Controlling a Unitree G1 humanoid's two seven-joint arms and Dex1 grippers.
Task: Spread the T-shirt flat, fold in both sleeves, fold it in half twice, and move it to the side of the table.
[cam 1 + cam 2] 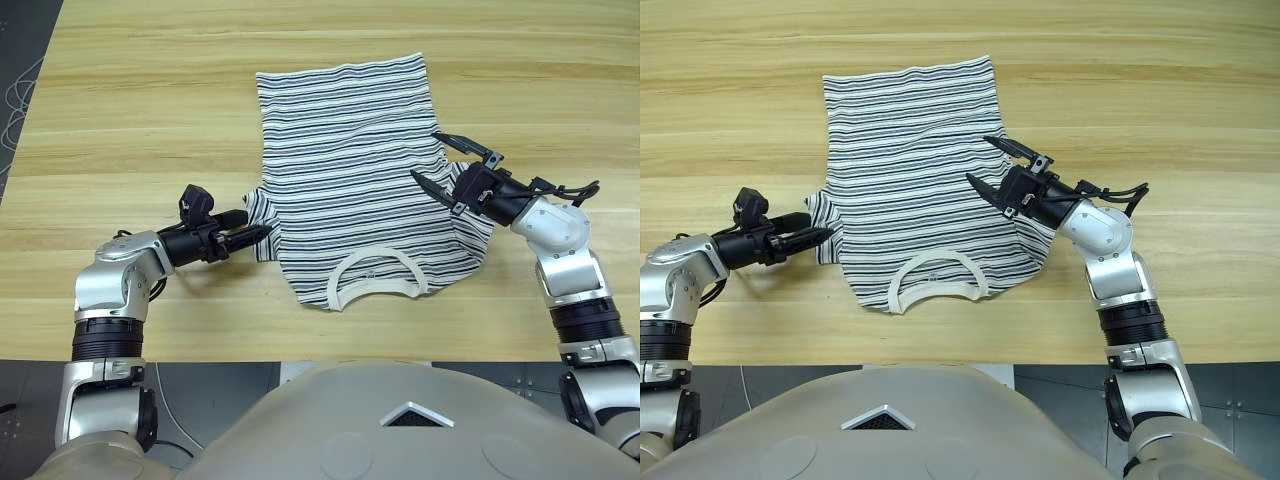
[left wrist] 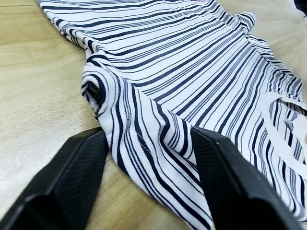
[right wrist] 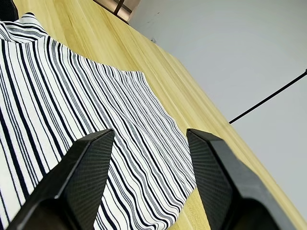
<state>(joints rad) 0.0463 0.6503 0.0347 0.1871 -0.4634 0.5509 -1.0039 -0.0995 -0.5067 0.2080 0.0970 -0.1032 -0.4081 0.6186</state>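
**Surface and room.** The work surface is a light wooden table (image 1: 150, 80). Dark floor (image 1: 25, 60) borders it on the robot's left. The right wrist view shows a plain pale wall (image 3: 230, 48) beyond the far edge, crossed by a thin black cable (image 3: 268, 98).

**Task item.** The striped T-shirt (image 1: 350, 150) lies near the middle of the table. Its collar (image 1: 378, 280) faces the robot and its hem points away.

**Grippers.**
- The left gripper (image 1: 262, 232) sits low at the left sleeve (image 1: 258, 205). It is released, with its fingers (image 2: 81, 167) spread.
- The right gripper (image 1: 425, 155) is above the shirt's right side, with its fingers apart and grasping nothing.

**Obscured areas.**
- The right gripper and wrist cover the shirt's right shoulder. Bunched fabric shows beside them, but the sleeve's outline cannot be made out.
- Whether the right fingertips touch the cloth cannot be determined.

**View differences.**
- The head views give the whole shirt outline and both arms.
- The left wrist view adds close detail: a ridge of sleeve fabric lies between the two fingers, and the sleeve opening is curled.
- The right wrist view adds the hem corner on the bare wood.
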